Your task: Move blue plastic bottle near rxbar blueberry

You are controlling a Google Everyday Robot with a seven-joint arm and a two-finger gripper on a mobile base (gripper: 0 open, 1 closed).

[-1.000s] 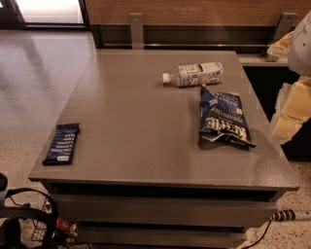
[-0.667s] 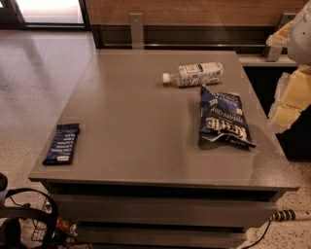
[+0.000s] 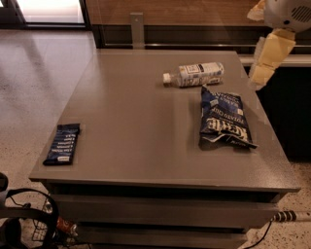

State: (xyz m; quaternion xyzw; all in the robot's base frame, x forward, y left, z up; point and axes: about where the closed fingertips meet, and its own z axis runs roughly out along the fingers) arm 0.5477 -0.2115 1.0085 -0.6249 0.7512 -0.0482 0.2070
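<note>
1. Upward and a little leftward has gone the gripper (image 3: 267, 61). It now hangs at the upper right of the frame, past the right rim of the table (image 3: 136, 112). It is spread wide open. Nothing else has shifted.
2. Grey, flat tabletop; speckled floor (image 3: 34, 87) at left, wood panel (image 3: 184, 12) behind.
3. Bottle (image 3: 194, 74): on its side, upper right of the table, white cap pointing left, clear bluish plastic, white-and-blue label. It lies just above the chip bag (image 3: 221, 119).
4. Bar (image 3: 62, 144): lower left, at the table's left edge, well apart from the bottle, with bare tabletop between them.
</note>
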